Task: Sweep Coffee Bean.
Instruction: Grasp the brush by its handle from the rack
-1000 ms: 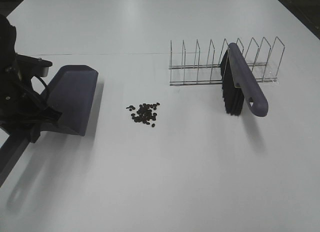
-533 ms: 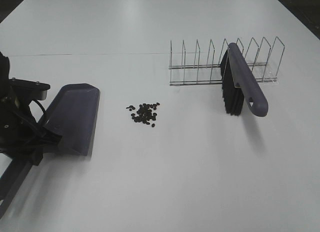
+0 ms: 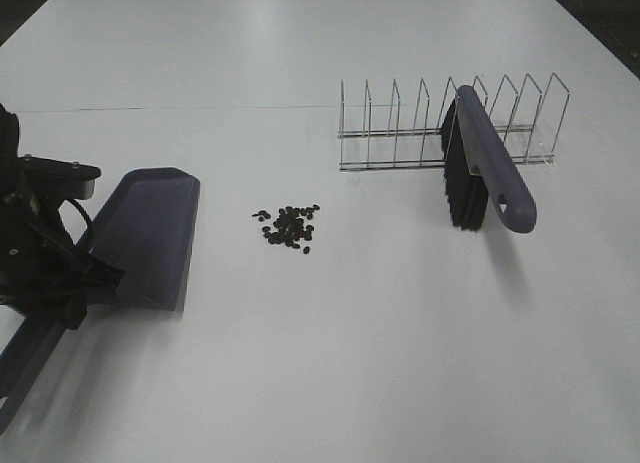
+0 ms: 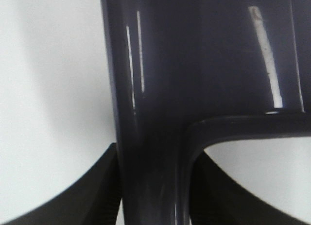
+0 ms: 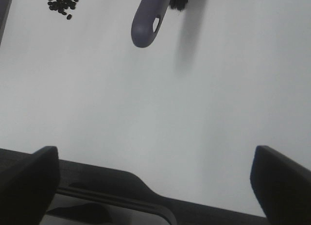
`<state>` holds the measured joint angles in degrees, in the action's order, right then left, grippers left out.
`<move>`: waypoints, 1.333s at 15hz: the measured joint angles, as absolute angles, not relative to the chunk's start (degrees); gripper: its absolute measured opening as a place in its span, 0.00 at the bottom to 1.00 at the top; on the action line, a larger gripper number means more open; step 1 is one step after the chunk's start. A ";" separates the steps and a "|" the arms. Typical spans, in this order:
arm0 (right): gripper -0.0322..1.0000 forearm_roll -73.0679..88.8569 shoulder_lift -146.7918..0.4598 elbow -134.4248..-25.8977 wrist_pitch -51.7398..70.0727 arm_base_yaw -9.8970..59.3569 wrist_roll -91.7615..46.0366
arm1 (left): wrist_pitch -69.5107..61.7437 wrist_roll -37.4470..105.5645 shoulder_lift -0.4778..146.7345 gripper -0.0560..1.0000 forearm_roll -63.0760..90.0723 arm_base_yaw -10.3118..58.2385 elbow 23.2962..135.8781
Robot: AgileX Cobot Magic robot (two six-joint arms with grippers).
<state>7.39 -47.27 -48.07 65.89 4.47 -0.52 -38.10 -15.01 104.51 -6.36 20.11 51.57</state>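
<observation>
The coffee beans (image 3: 288, 226) lie in a loose dark cluster on the white table, also in the right wrist view (image 5: 62, 4). The dark purple dustpan (image 3: 150, 238) rests left of them, its mouth facing the beans with a gap between. My left gripper (image 3: 70, 283) is shut on the dustpan's handle; the left wrist view shows the dustpan (image 4: 194, 64) between the gripper's (image 4: 153, 196) fingers (image 4: 97, 186). The purple brush (image 3: 490, 173) leans in the wire rack (image 3: 400, 123), bristles down. My right gripper (image 5: 155, 179) is open and empty above the table, out of the high view.
The brush handle (image 5: 148, 21) points toward the right gripper, with bare table between them. Bare table lies under the right gripper. A thin seam line (image 3: 200, 108) crosses the table behind the dustpan.
The left gripper drew the dustpan a little toward the table's front a second ago. It has stayed still for the last half second. Beans and brush have not moved.
</observation>
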 joint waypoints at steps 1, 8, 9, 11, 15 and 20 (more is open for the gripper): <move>0.99 7.68 -53.34 -51.62 65.83 4.47 -0.52 | -38.10 -15.01 104.51 0.37 -6.36 20.11 51.57; 0.99 10.37 -95.05 -79.47 67.61 4.47 -1.49 | -39.25 -14.61 104.51 0.37 -6.36 20.11 51.57; 0.99 10.31 -99.64 -83.71 68.53 4.47 -1.78 | -39.25 -14.61 104.51 0.37 -6.36 20.11 51.57; 0.99 10.14 -107.66 -91.50 69.56 4.47 -1.78 | -39.13 -14.61 104.51 0.37 -6.36 20.11 51.57; 0.99 10.14 -120.66 -106.40 69.84 4.47 -1.83 | -39.13 -15.64 104.51 0.37 -6.36 20.11 51.57; 0.99 10.08 -133.96 -117.74 69.84 4.47 -1.83 | -39.13 -15.93 104.51 0.37 -5.27 20.11 51.57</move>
